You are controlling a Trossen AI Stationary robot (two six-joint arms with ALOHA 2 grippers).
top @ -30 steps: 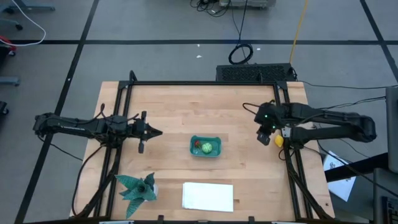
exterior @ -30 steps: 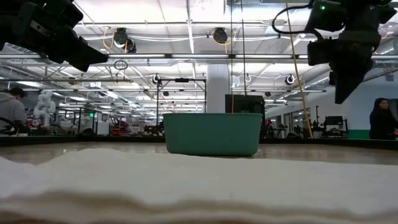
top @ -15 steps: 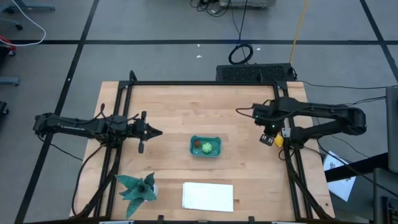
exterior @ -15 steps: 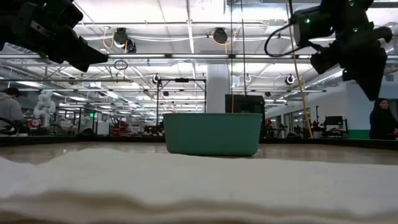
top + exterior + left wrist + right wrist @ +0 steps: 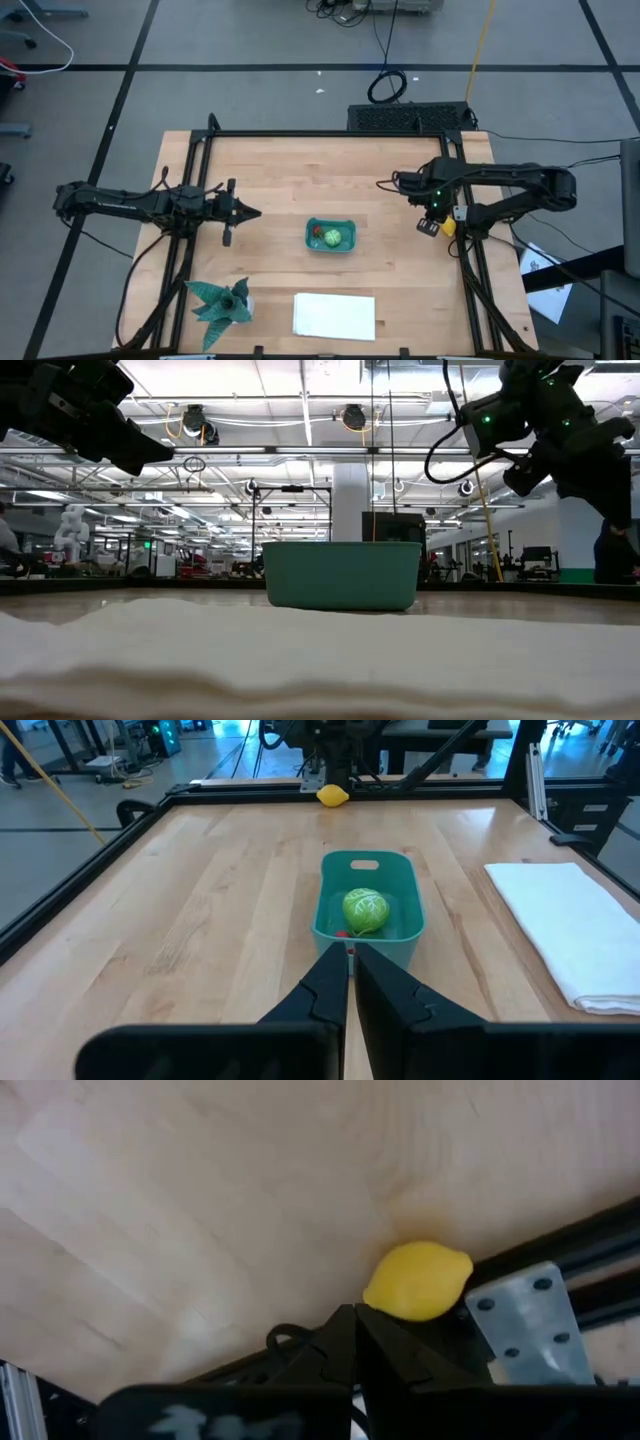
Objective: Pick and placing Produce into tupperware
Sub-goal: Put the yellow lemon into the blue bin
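The teal tupperware (image 5: 329, 236) stands at the table's middle, holding a light green round piece (image 5: 334, 238) and a small red one (image 5: 316, 235); the left wrist view shows the tub (image 5: 404, 890) and the green piece (image 5: 366, 910) too. A yellow lemon-like piece (image 5: 449, 228) lies on the wood by the right frame rail and also shows in the right wrist view (image 5: 418, 1281). My right gripper (image 5: 436, 222) hangs above it, shut, pointing steeply down (image 5: 352, 1312). My left gripper (image 5: 250, 212) waits shut, left of the tub (image 5: 350, 955).
A folded white cloth (image 5: 335, 315) lies at the near edge and a spiky teal star-shaped thing (image 5: 222, 300) at the near left. Black frame rails (image 5: 470, 270) run along the table's sides. A metal bracket (image 5: 520, 1315) sits beside the lemon-like piece.
My right gripper has tipped from a slant to pointing steeply down over the yellow piece, staying shut, while that arm's elbow has swung toward the table's middle. The produce and the tub have kept still.
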